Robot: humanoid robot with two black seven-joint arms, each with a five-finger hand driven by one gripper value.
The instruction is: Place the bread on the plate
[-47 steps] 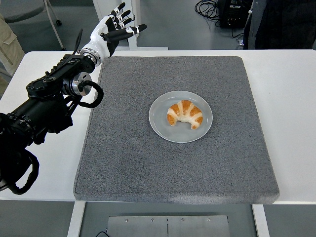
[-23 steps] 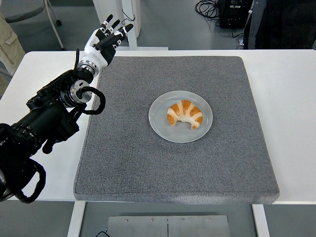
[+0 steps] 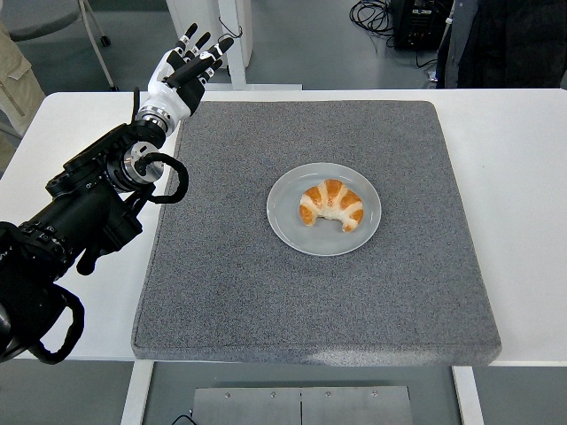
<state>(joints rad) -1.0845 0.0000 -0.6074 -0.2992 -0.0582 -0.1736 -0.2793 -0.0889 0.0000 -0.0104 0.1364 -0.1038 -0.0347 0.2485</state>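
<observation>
A golden croissant (image 3: pixel 331 204) lies on a round grey plate (image 3: pixel 288 223) near the middle of the grey mat (image 3: pixel 319 292). My left hand (image 3: pixel 184 67) is raised over the far left corner of the table, well away from the plate. Its fingers are spread and hold nothing. The black left arm (image 3: pixel 84 208) comes in from the left edge. The right arm does not show.
The mat covers most of the white table (image 3: pixel 523 177), with bare strips at left and right. Behind the table are a chair (image 3: pixel 53 22), cables (image 3: pixel 376 13) on the floor, and a person in dark clothing (image 3: pixel 505 40) at top right.
My left hand has drawn back to the left and a little toward the far left corner, its fingers still spread. The croissant and plate have not moved.
</observation>
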